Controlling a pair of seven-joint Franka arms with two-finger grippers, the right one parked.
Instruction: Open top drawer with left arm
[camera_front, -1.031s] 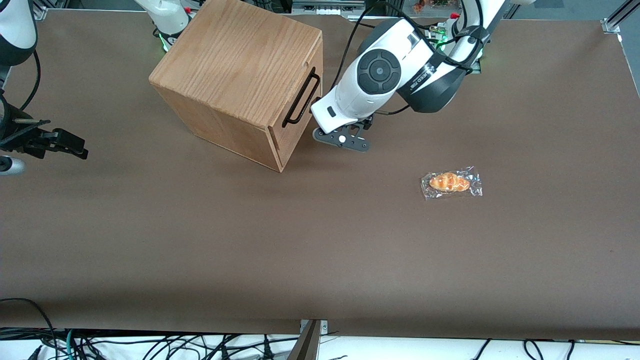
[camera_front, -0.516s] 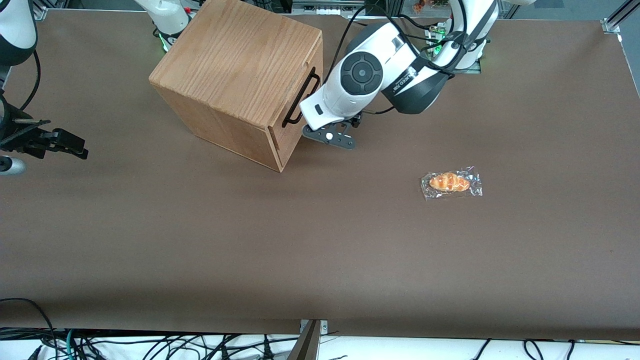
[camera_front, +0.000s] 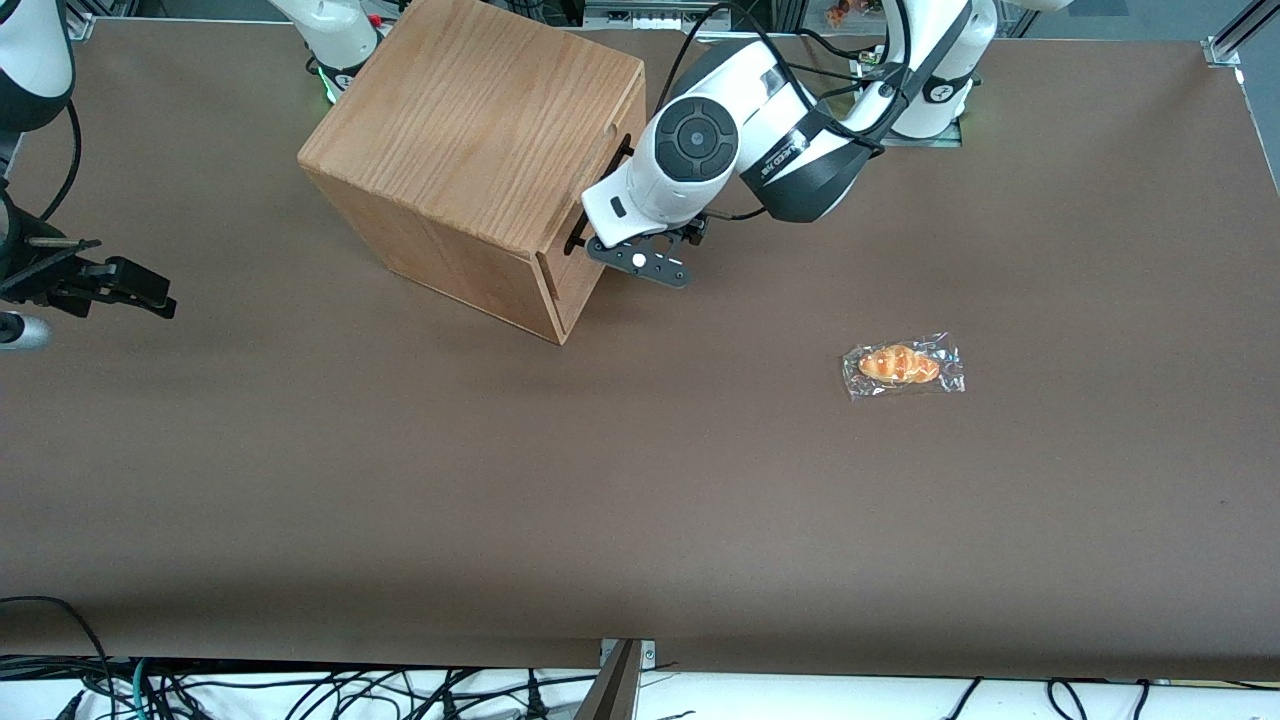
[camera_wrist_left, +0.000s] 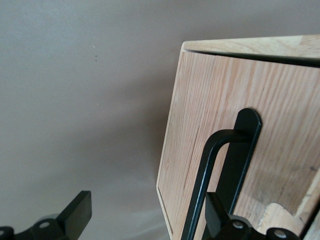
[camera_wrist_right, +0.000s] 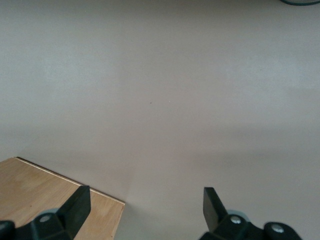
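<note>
The big wooden box (camera_front: 470, 130) stands at the back of the table, its front turned toward the working arm's end. The top drawer (camera_front: 628, 108) looks flush with the box. Its black bar handle (camera_front: 576, 240) is partly covered by the left arm (camera_front: 692, 150). In the left wrist view the oak drawer front (camera_wrist_left: 210, 100) fills the right half of the frame, with the handle (camera_wrist_left: 220, 145) running roughly up and down it. My gripper (camera_wrist_left: 147, 217) is open right at the drawer front. The bar lies between its fingers, close to one fingertip (camera_wrist_left: 216, 217); the other fingertip (camera_wrist_left: 76, 214) hangs over the brown table.
A wrapped bread roll (camera_front: 903, 366) lies on the brown table (camera_front: 640, 480), nearer to the front camera than the arm and toward the working arm's end. Cables run along the table's front edge. A light wooden surface (camera_wrist_right: 45, 200) shows in the right wrist view.
The left arm has swung toward the drawer front over the last second, bringing the gripper up against the handle. The box and the bread roll have not moved.
</note>
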